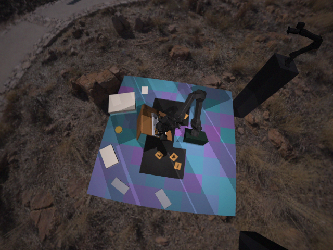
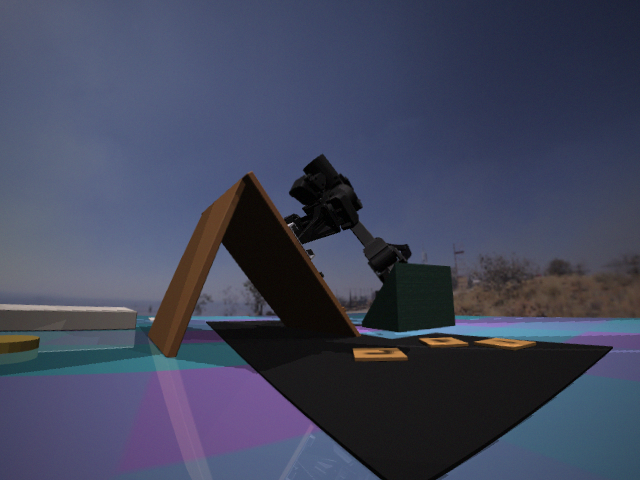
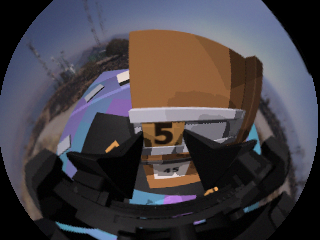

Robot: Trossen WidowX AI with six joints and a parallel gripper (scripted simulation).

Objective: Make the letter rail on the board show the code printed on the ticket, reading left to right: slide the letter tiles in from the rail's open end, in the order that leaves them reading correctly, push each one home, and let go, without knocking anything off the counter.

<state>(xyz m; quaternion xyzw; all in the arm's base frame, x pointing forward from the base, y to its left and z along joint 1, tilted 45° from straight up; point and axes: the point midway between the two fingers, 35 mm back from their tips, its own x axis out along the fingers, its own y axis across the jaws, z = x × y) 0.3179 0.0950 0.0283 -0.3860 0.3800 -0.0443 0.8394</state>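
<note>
With its fingers partway apart and closed on the "5" tile (image 1: 155,132) (image 3: 163,134), the pincer (image 1: 157,132) (image 2: 308,252) (image 3: 163,132) is at the sloping face of the board (image 1: 145,123) (image 2: 268,258) (image 3: 180,70). Tile sits in the left end of the board's pale rail (image 3: 185,115), wrist view; rail stretch to its right shows no tile. Can't tell from these views if it's fully seated. Not released.

Ticket (image 3: 171,170) is on the board, below the rail. Print is small, looks like "45"; can't confirm the full code.

Three loose tiles lie flat on the dark mat (image 1: 150,167) (image 2: 392,392), off the board's left side: one nearer the board (image 1: 158,154) (image 2: 379,353), two farther out and close together, middle tile (image 1: 173,157) (image 2: 443,342) and outer tile (image 1: 177,165) (image 2: 505,343). Another tile (image 1: 186,116) is in front of the board, partly behind the arm.

Green arm base (image 1: 189,140) (image 2: 423,297) stands on the tabletop (image 1: 220,174) (image 2: 77,439), in front of the board. Yellow disc (image 1: 118,129) (image 2: 18,342) and white box (image 1: 122,102) (image 2: 67,317) are behind the board.
</note>
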